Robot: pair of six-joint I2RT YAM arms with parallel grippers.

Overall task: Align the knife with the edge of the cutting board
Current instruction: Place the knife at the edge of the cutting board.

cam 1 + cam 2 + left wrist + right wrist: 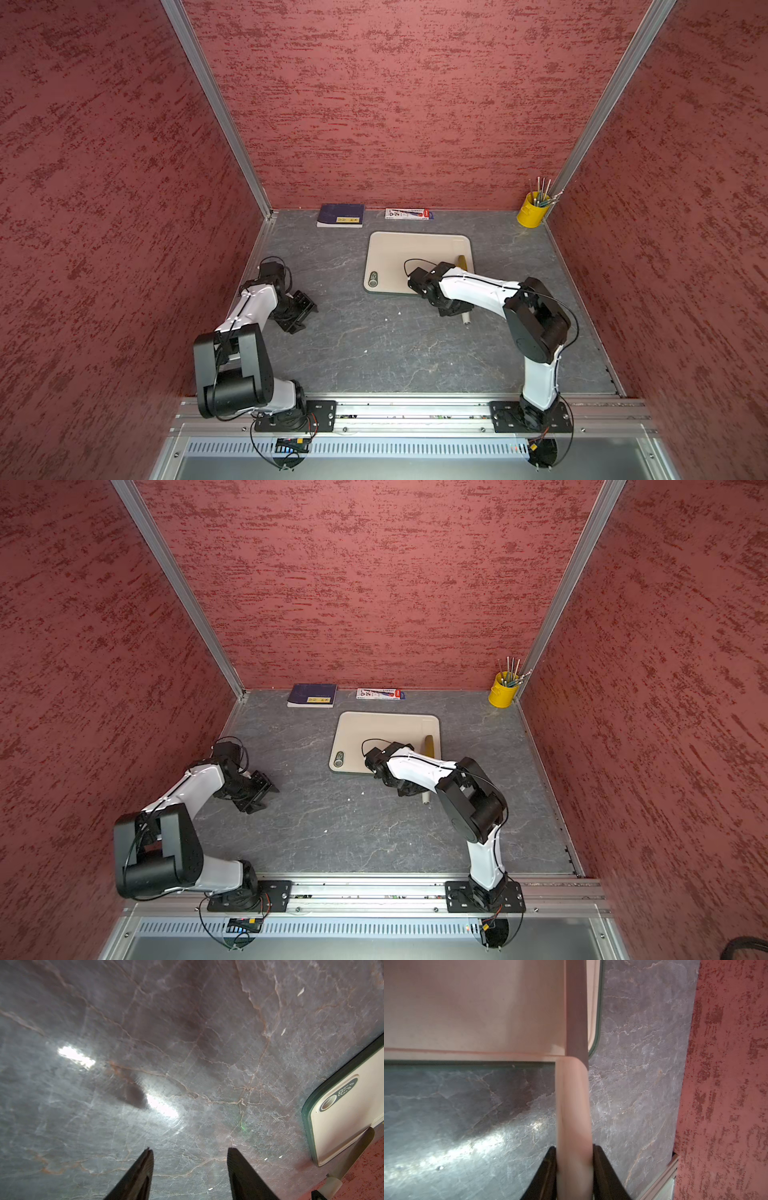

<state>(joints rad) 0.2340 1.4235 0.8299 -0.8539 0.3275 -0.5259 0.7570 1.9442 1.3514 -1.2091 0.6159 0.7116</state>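
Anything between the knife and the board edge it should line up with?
Nothing visible. The right gripper has its jaws shut on the handle of the knife, and the blade runs just inside one edge of the cutting board, near a corner.

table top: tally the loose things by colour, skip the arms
beige: 2, cutting board and knife, going by its handle
dark blue: 1, book
white and red: 1, packet
yellow: 1, cup, contents not counted
total: 5

The table (374, 353) is bare at 6 to 8 o'clock of the cutting board (399, 257); book (340, 215), packet (407, 213) and yellow cup (530, 214) stand at 10 to 2.
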